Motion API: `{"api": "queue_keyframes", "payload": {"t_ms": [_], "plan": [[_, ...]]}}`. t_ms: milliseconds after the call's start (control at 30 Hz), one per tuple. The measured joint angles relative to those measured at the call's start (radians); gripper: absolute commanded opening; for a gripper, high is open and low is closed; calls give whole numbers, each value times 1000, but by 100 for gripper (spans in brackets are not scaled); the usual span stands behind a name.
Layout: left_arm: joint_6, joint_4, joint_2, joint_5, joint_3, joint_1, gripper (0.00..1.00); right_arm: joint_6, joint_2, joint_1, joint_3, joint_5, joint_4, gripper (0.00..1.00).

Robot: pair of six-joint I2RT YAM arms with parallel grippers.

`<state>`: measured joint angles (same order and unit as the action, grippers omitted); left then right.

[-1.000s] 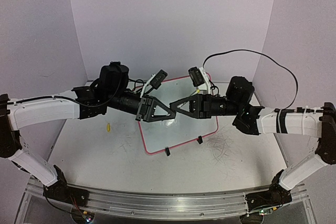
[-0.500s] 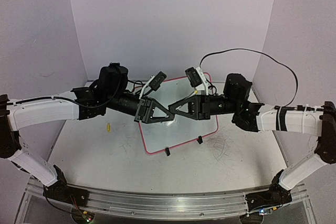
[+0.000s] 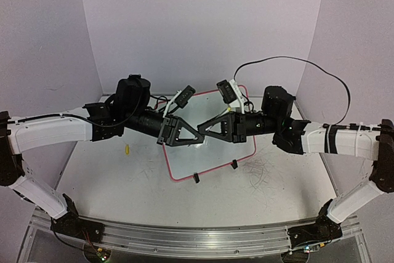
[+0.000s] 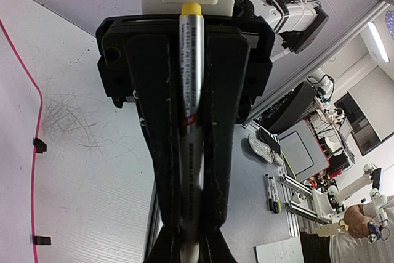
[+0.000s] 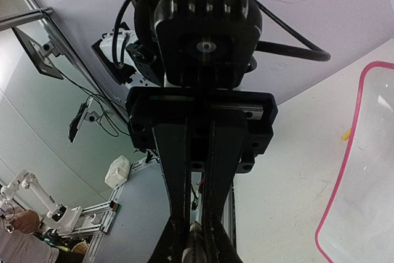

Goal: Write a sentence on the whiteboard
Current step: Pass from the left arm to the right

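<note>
- Top external view: both arms reach inward, with the left gripper (image 3: 196, 140) and right gripper (image 3: 204, 129) meeting tip to tip above the whiteboard (image 3: 212, 159), which lies flat mid-table.
- Left fingers clench a marker (image 4: 189, 90) lengthwise; right fingers pinch its far end.
- Small yellow piece (image 3: 127, 149) lies on the scuffed table (image 3: 123, 180) beside the board.
- Board is glossy white with a pink-red frame; marker barrel is silvery and yellow-ended.
</note>
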<state>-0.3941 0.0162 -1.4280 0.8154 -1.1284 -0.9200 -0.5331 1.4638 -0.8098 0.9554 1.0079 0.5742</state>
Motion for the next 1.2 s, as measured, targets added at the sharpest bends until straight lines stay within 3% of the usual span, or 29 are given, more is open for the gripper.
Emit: {"api": "queue_keyframes", "payload": {"t_ms": [33, 100, 367, 467, 533, 633, 800, 1133, 1200], "plan": [[1, 0, 2, -1, 1, 0, 0, 2, -2, -2, 0, -2, 0, 10], [2, 0, 6, -6, 2, -2, 0, 7, -6, -4, 0, -7, -2, 0], [3, -19, 10, -7, 5, -5, 0, 27, -27, -10, -3, -26, -17, 0], [4, -23, 12, -8, 5, -11, 0, 36, -37, -13, -7, -28, -20, 18], [7, -23, 16, -10, 6, -13, 0, 39, -40, -16, -7, -26, -22, 21], [13, -21, 21, -7, 8, -11, 0, 45, -44, -16, -7, -10, -28, 18], [19, -14, 21, 4, 11, -12, 0, 59, -44, -16, -7, -3, -48, 0], [27, -1, 21, 5, 11, -13, 0, 90, -44, -16, -3, -4, -69, 0], [30, 1, 21, 5, 11, -13, 5, 98, -44, -16, 2, -4, -83, 0]]}}
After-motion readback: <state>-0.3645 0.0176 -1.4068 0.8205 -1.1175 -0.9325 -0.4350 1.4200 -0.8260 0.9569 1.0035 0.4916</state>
